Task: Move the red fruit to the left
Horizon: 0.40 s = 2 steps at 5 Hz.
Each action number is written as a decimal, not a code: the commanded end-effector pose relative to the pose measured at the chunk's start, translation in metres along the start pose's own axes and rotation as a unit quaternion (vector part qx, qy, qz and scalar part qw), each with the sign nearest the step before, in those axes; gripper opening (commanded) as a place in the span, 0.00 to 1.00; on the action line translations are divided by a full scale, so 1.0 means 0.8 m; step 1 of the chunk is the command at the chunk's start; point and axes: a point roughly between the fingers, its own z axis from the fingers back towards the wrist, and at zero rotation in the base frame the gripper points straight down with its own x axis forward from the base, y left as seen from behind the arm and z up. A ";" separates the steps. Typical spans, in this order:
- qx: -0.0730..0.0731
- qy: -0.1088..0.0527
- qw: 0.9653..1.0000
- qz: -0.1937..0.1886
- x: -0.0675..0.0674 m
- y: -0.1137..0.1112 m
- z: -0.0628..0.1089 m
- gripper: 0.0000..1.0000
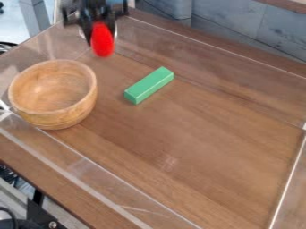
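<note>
The red fruit (103, 39) hangs above the back left of the wooden table, a small bright red piece held from its top. My gripper (98, 23) is shut on it, coming down from the top edge of the view; its upper part is cut off and motion-blurred. The fruit is behind and to the right of the wooden bowl (52, 92), clear of the tabletop as far as I can tell.
A green rectangular block (148, 85) lies near the table's middle, right of the bowl. A low clear rim (291, 179) runs around the table. The bowl stands at the left edge.
</note>
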 end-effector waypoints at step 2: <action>0.012 -0.024 1.000 0.009 0.014 0.020 -0.021 1.00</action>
